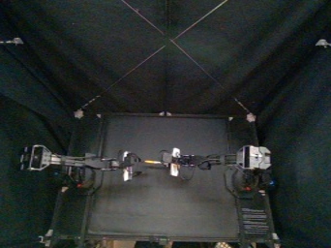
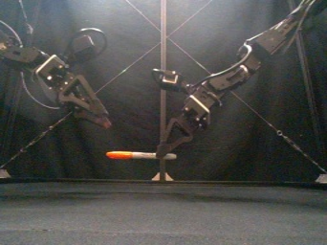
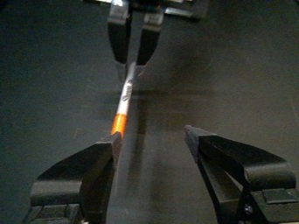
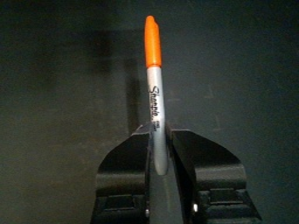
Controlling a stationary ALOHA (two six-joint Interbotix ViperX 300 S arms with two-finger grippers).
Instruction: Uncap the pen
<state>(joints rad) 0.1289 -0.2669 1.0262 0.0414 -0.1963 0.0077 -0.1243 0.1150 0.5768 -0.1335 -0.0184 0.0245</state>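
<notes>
Little of the pen (image 1: 153,164) can be made out from above: only a thin pale streak btwn the two grippers, over the middle of the table (image 1: 155,208), approx halfway btwn its front and back edges. In the R wrist view the barrel's rear end is visible between the R gripper's jaws. In the front view the barrel's right end sticks out a little past the dark R gripper (image 2: 170,151).

R arm slants down from the upper right, gripper aimed down and toward the table's left edge, jaws clenched on the grey barrel. L arm comes in from the left, w/ L gripper (image 2: 98,121) aimed down and to the right, jaws spread wide and grasping nothing.

Pen (image 2: 138,154) hangs level in the air, clear of the table, w/ the orange cap (image 2: 119,154) on and pointing toward the left edge. L gripper sits above the cap end, near it but apart. In the L wrist view the cap (image 3: 118,125) points back at the L gripper (image 3: 149,140), ahead of the gap btwn its jaws and closer to one jaw than the other, w/ the R gripper (image 3: 135,44) gripping the barrel at the far end
</notes>
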